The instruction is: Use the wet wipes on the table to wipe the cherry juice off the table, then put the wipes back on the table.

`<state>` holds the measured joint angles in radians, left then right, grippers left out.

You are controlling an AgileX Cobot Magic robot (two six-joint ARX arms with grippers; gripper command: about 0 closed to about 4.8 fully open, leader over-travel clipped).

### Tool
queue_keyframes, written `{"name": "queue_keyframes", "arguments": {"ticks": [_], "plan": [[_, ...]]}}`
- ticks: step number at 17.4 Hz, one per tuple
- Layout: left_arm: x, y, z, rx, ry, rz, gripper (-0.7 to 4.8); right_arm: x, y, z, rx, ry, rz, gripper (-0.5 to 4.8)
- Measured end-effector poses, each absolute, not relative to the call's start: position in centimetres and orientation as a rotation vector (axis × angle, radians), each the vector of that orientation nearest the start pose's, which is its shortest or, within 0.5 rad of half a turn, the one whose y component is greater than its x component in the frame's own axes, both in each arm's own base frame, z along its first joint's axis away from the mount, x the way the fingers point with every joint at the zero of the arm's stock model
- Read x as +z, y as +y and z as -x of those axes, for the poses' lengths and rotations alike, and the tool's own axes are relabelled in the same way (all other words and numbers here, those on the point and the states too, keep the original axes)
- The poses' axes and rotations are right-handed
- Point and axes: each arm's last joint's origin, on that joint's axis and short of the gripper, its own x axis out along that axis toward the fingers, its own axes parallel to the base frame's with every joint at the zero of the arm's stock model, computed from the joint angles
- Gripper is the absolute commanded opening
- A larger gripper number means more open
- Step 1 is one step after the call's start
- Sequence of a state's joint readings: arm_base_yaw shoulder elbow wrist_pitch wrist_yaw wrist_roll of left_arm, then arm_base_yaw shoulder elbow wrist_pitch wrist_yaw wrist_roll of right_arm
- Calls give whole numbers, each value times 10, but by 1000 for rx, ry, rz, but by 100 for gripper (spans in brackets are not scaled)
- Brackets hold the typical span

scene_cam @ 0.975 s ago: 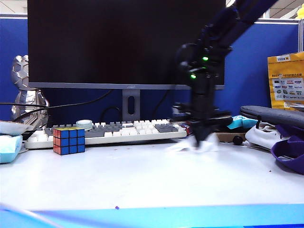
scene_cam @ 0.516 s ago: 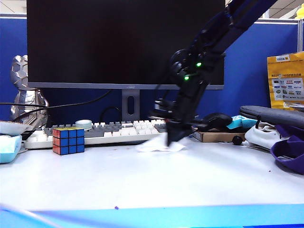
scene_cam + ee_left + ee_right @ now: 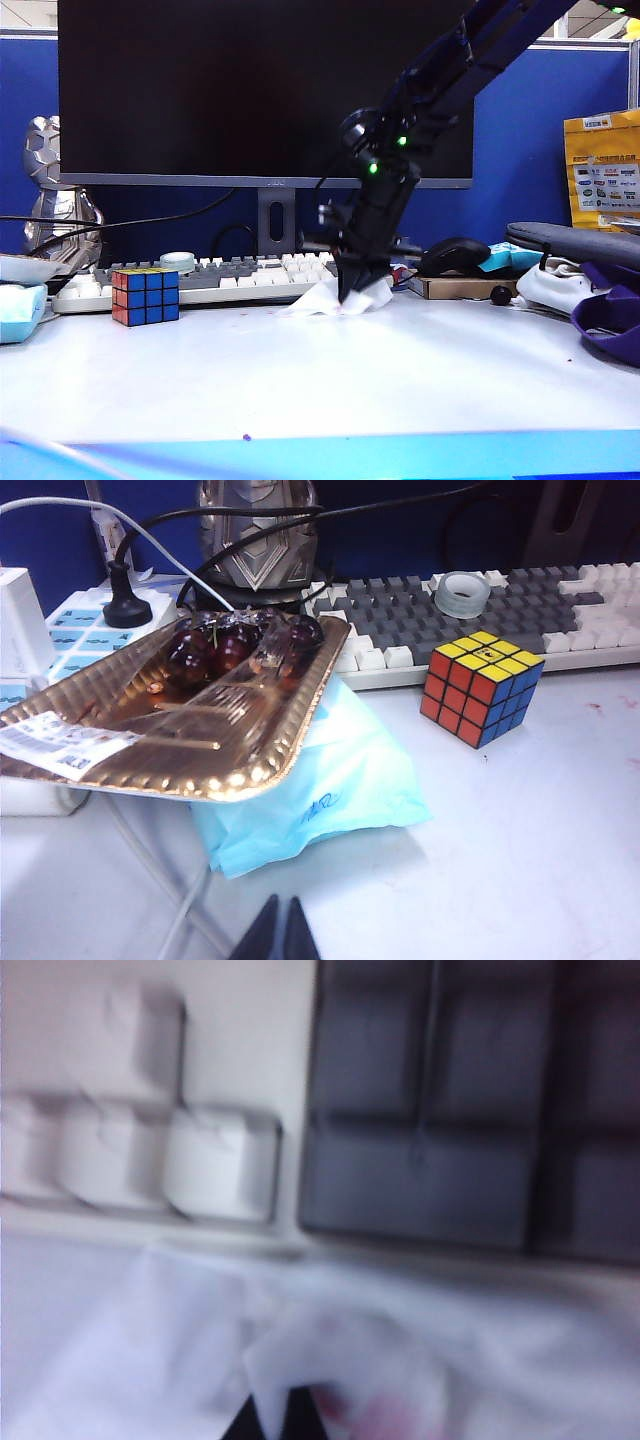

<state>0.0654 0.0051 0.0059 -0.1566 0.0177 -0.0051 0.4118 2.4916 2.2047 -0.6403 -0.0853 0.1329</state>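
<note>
A: Nearest to us lies the table [image 3: 300, 390], a bare pale surface with one tiny dark speck close to its blue front edge. Taking the keyboard [image 3: 230, 275] as our landmark, where do we place the task's things?

B: We place the wet wipes [image 3: 335, 297] on the table just in front of the keyboard's right end. The sheet lies crumpled, its long axis running along the keyboard's front edge. The right gripper [image 3: 352, 292] stands on top of it, pointing steeply down, its jaws pinched together on the wet wipes.

A: And the cherry juice?

B: In the right wrist view we see a pink stain on the wet wipes [image 3: 380, 1360] beside the fingertips [image 3: 285, 1415]. In the left wrist view faint cherry juice [image 3: 597, 708] marks the table in front of the keyboard, to the right of the Rubik's cube [image 3: 483, 687].

A: Which arm is nearer?

B: The right one, plainly. The left gripper [image 3: 276, 935] hangs at the keyboard's left end, near the tray of cherries [image 3: 180, 715], its jaws together on nothing. We judge that the coming stroke runs leftward along the keyboard's front edge, toward the cube.
</note>
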Motion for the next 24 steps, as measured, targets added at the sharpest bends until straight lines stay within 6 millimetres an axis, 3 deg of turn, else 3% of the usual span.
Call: {"name": "queue_keyframes", "arguments": {"ticks": [6,8,14,20,24], "plan": [[150,6,-96,48,156,12,-2,179,248,-483,732,976,-137,-5],[150,6,-96,48,156,12,-2,178,253,-482,657,971,-133,-5],[150,6,-96,48,156,11,-2,176,242,-489,399,923,-53,-5],[150,6,-96,48,155,11,-2,161,246,-487,495,983,-77,-5],[150,6,-96,48,156,12,-2,158,260,-477,713,1062,-149,-5]]}}
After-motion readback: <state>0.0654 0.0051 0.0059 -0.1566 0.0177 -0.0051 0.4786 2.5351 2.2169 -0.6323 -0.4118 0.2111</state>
